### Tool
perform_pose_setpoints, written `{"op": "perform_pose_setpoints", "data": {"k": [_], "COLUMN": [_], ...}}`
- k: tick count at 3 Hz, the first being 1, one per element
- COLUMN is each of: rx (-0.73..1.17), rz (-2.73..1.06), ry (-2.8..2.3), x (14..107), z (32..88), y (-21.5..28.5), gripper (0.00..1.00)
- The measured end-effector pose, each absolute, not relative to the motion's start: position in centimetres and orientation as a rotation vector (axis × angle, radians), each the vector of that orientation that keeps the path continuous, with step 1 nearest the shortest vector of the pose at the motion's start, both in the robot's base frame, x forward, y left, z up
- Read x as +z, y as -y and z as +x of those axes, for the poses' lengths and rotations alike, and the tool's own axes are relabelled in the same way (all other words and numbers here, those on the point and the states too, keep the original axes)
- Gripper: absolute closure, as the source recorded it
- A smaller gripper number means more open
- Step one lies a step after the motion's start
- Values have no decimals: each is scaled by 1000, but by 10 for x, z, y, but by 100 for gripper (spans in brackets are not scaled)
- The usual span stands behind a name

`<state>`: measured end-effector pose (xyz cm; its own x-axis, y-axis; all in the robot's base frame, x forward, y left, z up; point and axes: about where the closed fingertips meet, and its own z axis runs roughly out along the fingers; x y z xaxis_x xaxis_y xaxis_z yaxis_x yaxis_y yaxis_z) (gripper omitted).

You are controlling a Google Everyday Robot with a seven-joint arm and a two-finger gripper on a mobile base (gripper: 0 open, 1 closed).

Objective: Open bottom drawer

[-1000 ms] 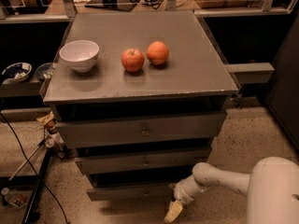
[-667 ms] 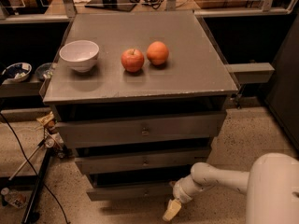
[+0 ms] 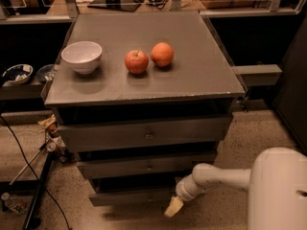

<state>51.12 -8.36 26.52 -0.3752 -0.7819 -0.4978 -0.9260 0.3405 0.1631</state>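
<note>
- Where the cabinet (image 3: 192, 75) meets the floor (image 3: 225, 217), I see the bottom drawer (image 3: 125, 196), lowest of three grey fronts.
- Gripper (image 3: 173, 206) hangs just beside its right end, near the floor.
- I cannot tell whether it is spread or closed.

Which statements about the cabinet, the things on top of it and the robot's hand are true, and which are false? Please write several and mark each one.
1. A white bowl stands on the cabinet top, to the left of the apple and the orange. True.
2. The apple and the orange lie inside the bowl. False: both rest on the cabinet top, to the right of the bowl.
3. The hand is low, near the right end of the bottom drawer. True.
4. The hand hovers above the orange. False: it is down near the floor, in front of the cabinet.
</note>
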Motion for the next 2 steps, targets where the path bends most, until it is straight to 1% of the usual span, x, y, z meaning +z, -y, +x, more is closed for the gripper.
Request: {"op": "perform_pose_setpoints", "data": {"k": [1,2], "rx": [608,559], "rz": [-1516,-1549], "ry": [-2279,-2328], "x": [265,227], "z": [511,521], "y": [84,85], "gripper": [0,0]}}
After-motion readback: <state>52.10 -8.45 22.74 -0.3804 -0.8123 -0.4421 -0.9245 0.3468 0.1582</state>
